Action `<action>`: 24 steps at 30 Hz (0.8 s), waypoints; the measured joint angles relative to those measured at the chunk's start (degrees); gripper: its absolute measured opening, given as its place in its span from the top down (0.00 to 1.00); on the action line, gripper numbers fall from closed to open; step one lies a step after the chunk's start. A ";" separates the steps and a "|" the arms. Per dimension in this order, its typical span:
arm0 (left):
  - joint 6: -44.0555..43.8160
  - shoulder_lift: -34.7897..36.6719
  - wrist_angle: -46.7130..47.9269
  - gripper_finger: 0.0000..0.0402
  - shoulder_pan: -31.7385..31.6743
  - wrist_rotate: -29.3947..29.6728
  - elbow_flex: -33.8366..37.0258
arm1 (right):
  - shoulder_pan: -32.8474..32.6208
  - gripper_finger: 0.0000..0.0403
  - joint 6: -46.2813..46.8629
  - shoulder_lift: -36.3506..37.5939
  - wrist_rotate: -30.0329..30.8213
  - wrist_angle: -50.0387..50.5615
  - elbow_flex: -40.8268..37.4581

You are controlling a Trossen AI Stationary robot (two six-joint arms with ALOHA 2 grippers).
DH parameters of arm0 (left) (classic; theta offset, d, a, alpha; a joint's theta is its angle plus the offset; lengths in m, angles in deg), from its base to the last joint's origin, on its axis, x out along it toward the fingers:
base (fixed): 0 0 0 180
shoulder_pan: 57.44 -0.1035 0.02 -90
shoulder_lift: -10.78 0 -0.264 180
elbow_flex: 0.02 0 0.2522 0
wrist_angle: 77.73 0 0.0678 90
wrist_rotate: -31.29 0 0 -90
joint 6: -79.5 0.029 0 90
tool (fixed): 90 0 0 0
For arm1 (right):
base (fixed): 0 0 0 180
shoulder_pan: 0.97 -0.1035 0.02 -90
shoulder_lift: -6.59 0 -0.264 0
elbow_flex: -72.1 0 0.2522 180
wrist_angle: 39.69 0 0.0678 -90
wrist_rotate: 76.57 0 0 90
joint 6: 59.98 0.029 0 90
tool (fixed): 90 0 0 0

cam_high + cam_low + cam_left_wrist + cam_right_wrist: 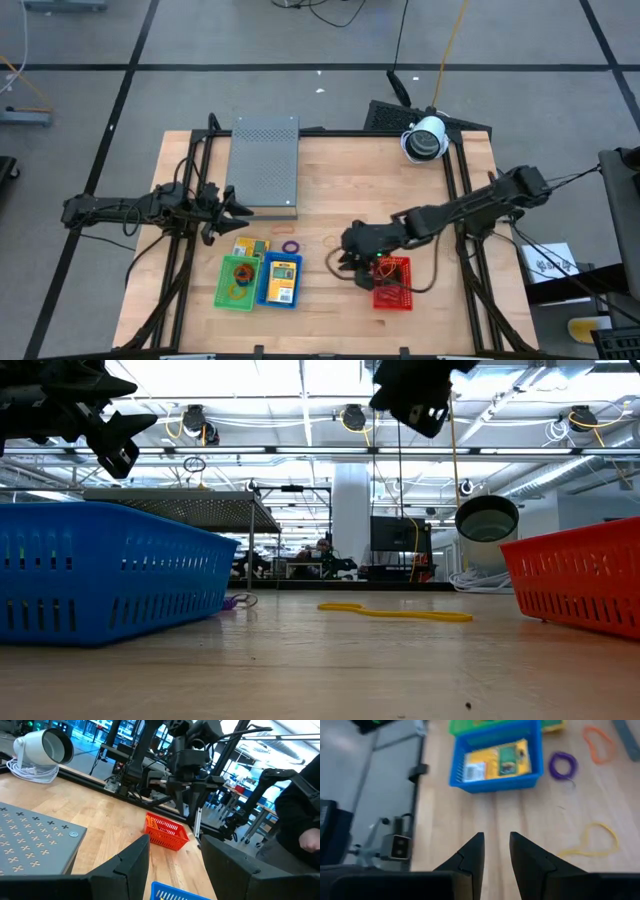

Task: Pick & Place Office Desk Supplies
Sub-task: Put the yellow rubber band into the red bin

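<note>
Hovering above the table (320,160) between blue bin (281,281) and red bin (393,284): right gripper (349,262), fingers (472,857) slightly apart with a narrow gap, nothing pinched between them. Waiting at the left edge beside grey box (264,166): left gripper (238,205), fingers (131,865) spread, empty. Lying in blue bin: yellow packet (497,761). Lying in green bin (238,283): rubber bands, red and orange. Resting on bare wood: purple band (563,765) just beside blue bin, orange band (598,742) near it, yellow band (592,840) closer to the right gripper. Standing at the far edge: white lamp (426,139)
</note>
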 joint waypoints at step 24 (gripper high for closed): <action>-0.03 -0.01 -0.01 0.54 -0.01 0.00 0.00 | 5.48 0.79 23.39 -35.35 -7.59 35.47 35.59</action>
